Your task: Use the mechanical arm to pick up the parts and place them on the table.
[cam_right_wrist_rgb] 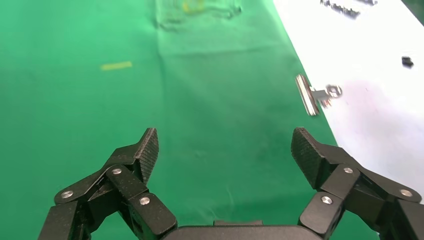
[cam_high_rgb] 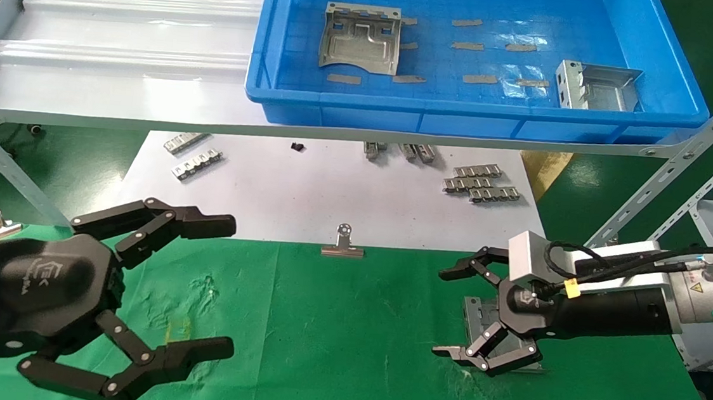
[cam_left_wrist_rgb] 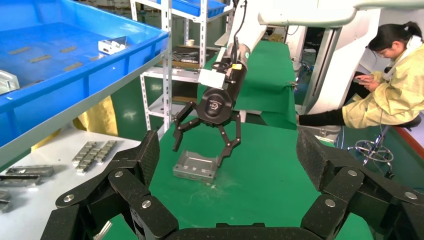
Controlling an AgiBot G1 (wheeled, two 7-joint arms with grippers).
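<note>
so, near to far, with the blue tray as landmark:
left gripper (cam_high_rgb: pixel 222 285): nearest the robot, well short of the blue tray (cam_high_rgb: pixel 338 106) and off to its left side; fingers spread wide, nothing between them, idle over the table (cam_high_rgb: pixel 332 351).
right gripper (cam_high_rgb: pixel 452 312): also well short of the tray, below its right end; fingers spread wide, above a part with nothing between them.
part on table (cam_left_wrist_rgb: pixel 195 166): flat on the green cloth under the right gripper; grey stamped sheet, bent-up edges.
binder clip (cam_high_rgb: pixel 343 243): between the table part and the tray, at the cloth's far edge.
parts in tray (cam_high_rgb: pixel 361 38): one at the tray's left-middle, another (cam_high_rgb: pixel 594 85) at its right end; embossed, with cutouts.
handling: likely light, stiff, slick and thin; best pinched across a raised rim rather than the flat face.
</note>
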